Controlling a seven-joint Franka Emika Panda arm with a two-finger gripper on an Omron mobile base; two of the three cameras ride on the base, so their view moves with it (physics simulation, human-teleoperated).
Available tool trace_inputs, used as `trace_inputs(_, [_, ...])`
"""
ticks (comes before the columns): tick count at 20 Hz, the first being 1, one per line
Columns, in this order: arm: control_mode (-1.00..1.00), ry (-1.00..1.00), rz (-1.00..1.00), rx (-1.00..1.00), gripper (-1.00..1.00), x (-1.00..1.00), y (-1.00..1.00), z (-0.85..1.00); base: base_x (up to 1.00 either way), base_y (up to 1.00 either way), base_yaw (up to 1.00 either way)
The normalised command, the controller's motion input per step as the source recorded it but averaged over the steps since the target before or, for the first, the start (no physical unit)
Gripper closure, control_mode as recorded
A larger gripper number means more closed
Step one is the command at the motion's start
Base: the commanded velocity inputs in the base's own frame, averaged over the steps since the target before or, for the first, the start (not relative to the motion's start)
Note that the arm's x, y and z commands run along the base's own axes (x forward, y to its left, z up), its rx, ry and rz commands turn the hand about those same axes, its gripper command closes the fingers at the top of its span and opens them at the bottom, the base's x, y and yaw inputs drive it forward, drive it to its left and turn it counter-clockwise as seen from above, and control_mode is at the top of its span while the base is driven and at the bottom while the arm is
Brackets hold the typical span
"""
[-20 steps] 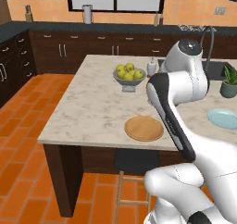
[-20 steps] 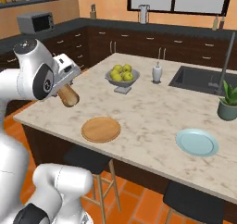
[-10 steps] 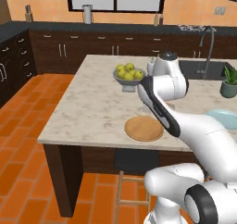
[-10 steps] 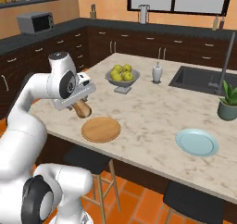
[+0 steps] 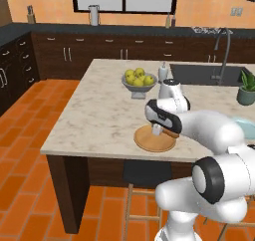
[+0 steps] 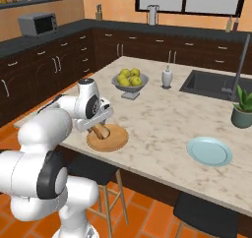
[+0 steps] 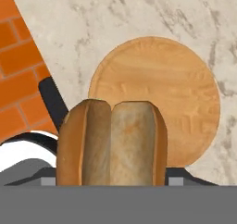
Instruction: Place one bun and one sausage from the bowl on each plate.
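The end effector [image 6: 100,131] hangs low over the near edge of the table [image 6: 162,114], its jaws pinching a split brown bun [image 7: 111,142] between them. In the hand view the bun fills the lower middle, its seam running up and down, with the wooden plate [image 7: 180,102] lying just past it on the marble. From the right base view the bun [image 6: 101,132] sits right above the near-left part of the wooden plate [image 6: 114,141]; whether it already touches the wood cannot be told. In the left base view the end effector [image 5: 160,129] hovers over that same plate [image 5: 149,140], and a sliver of bun [image 5: 172,133] shows under the white wrist.

A dark stool [image 6: 96,170] stands below the table's edge, on the orange brick floor [image 5: 30,185].

Further along the near side, well apart from the wooden plate, the pale blue plate [image 6: 209,151] lies bare on the table.

Toward the middle of the table stands a grey footed bowl of yellow-green fruit [image 6: 130,81], and just beside it a small white bottle [image 6: 167,77]. Beyond those are the dark sink [image 6: 209,84] with its tap [image 6: 238,65], and a potted plant [image 6: 243,109] at the right edge.

At the far wall runs a row of dark cabinets [image 5: 99,60], with a microwave [image 6: 37,24] on the left and a jug [image 5: 93,15] under the window.
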Motion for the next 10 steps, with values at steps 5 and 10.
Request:
trace_inputs(5, [-1.0,0.1,0.01,0.0,1.0,0.72,0.0,-0.85,0.0,0.0,0.0])
trace_inputs(10, [-1.0,0.0,0.0,0.0,1.0,0.15,0.0,-0.21,0.0,0.0,0.0])
